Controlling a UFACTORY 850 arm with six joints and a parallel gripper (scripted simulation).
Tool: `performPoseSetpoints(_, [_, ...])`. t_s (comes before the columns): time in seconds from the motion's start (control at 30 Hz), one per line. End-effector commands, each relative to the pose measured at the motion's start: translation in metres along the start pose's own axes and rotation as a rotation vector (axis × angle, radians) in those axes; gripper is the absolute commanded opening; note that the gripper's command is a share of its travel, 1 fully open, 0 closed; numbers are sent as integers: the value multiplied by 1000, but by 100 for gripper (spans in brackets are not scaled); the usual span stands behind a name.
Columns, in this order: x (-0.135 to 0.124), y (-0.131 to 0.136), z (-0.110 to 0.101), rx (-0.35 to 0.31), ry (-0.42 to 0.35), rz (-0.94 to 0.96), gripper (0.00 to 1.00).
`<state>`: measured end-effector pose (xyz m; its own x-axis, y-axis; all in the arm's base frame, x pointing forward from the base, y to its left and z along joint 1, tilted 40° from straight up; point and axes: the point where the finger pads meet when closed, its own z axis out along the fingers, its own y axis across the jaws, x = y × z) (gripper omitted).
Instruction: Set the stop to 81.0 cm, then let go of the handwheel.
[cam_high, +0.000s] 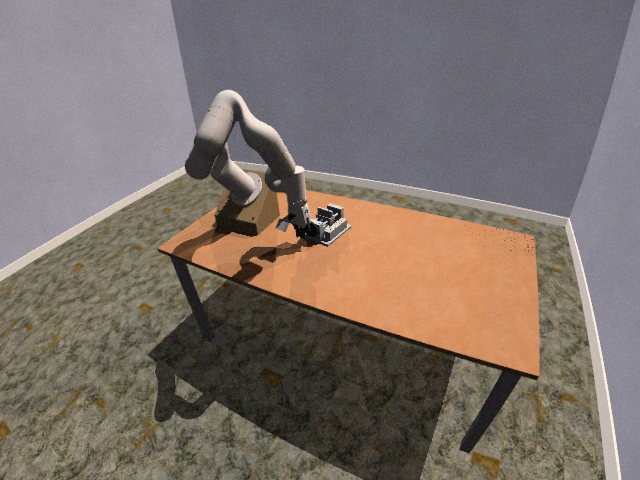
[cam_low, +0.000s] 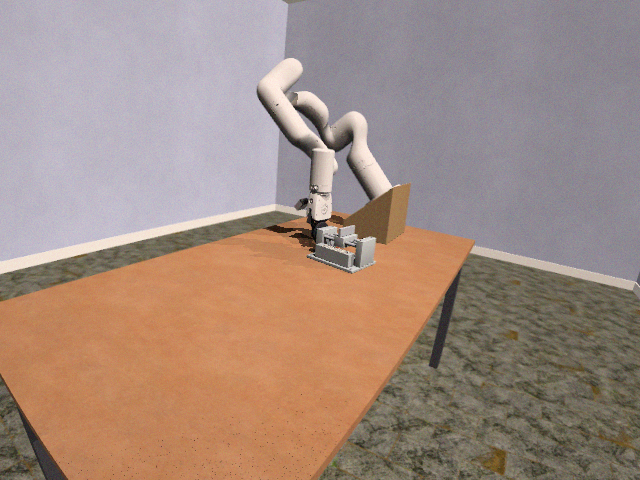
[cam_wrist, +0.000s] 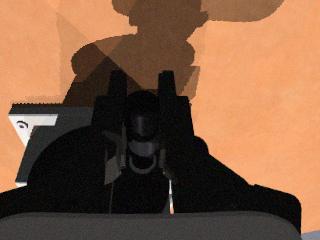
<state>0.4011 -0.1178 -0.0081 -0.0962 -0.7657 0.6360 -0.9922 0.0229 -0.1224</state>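
Left to right in the top view, a brown wedge-shaped pedestal (cam_high: 235, 225) (cam_low: 398, 219) stands at the far left part of the desk (cam_high: 413, 268) (cam_low: 206, 320); the pale arm (cam_high: 266, 139) (cam_low: 281, 116) rises from it, bends over and comes down to the gripper (cam_high: 303, 232) (cam_low: 313, 232) (cam_wrist: 142, 77); the gripper is narrow, closed on the dark rounded knob (cam_wrist: 142, 120) of the handwheel (cam_high: 313, 230) (cam_low: 321, 226) (cam_wrist: 65, 155); in the wrist view the knob sits between the two black fingers, and the wheel's dark disc spreads to the left behind them.

The handwheel is at the left end of a grey fixture (cam_high: 336, 228) (cam_low: 333, 255), just beside its end block; it looks black and round, largely hidden by the gripper in the top and exterior views; the fixture lies flat on the desk, right of the gripper in the top view, on a thin pale base plate (cam_high: 327, 242) (cam_low: 347, 268) (cam_wrist: 47, 119).

Between the fixture's two end blocks stands a grey carriage with an upright plate (cam_high: 325, 211) (cam_low: 347, 230), apparently the stop, apart from the right, far block (cam_high: 335, 209) (cam_low: 366, 251); a long low block runs alongside, small dark marks on its top; the marks are too small to read, so I cannot tell the setting.
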Motion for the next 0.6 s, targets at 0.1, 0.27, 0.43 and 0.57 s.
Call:
performPoseSetpoints(0.1, [0, -8, 10, 1, 0, 0, 6])
performPoseSetpoints(0.27, [0, -12, 12, 1, 0, 0, 6])
performPoseSetpoints(0.43, [0, -18, 15, 1, 0, 0, 6])
performPoseSetpoints(0.57, [0, -23, 16, 1, 0, 0, 6])
